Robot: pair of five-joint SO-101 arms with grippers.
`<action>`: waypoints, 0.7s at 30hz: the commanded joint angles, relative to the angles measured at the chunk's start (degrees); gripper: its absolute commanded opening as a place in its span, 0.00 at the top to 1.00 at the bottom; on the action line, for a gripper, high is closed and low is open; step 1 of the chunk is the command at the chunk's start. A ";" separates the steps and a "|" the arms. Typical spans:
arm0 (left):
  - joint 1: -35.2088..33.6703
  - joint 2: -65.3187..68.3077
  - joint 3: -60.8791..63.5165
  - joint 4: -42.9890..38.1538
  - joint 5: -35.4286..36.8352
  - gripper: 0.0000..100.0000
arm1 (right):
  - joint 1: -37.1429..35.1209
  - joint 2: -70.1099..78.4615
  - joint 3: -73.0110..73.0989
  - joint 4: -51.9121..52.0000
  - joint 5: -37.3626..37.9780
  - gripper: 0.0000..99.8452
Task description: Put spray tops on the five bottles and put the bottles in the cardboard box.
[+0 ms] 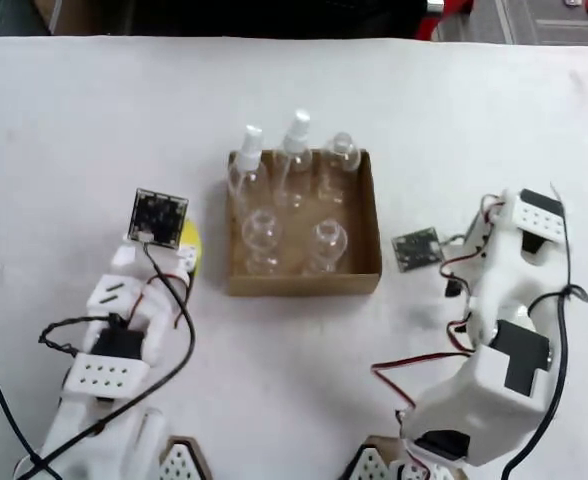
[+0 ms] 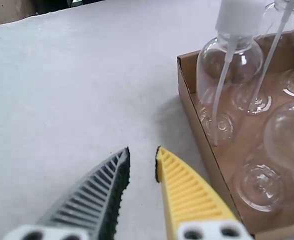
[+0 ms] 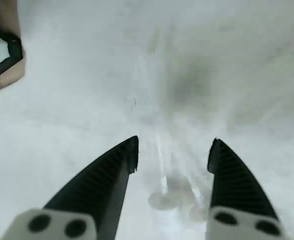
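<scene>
The cardboard box [image 1: 304, 281] sits mid-table with several clear bottles standing in it. Two back bottles [image 1: 246, 168] [image 1: 294, 152] wear white spray tops. The back right bottle [image 1: 340, 160] and the two front ones [image 1: 262, 236] [image 1: 326, 241] have bare necks. My left gripper [image 2: 142, 152] hovers just outside the box's left wall [image 2: 187, 85], its grey and yellow fingers a little open with nothing between them. A capped bottle [image 2: 229, 55] stands close beyond it. My right gripper [image 3: 173, 142] is open low over the table, with blurred pale shapes [image 3: 173, 200] below that I cannot identify.
White table all round. The left arm [image 1: 114, 350] lies at the lower left, the right arm [image 1: 514, 300] at the right of the box. A corner of a fixture at the table's front edge shows off to the right gripper's side. Open table lies behind the box.
</scene>
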 commanded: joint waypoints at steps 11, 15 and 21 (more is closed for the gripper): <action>0.66 -0.31 -0.53 -1.32 -0.53 0.91 | -7.25 -16.22 -11.16 0.13 -28.57 0.83; 0.66 -0.40 -0.53 -1.32 -0.53 0.91 | -5.05 -17.27 -12.40 -10.07 -50.29 0.90; 0.66 -0.31 -0.53 -1.32 -0.53 0.91 | 4.09 -12.00 -11.25 -24.22 -89.76 0.83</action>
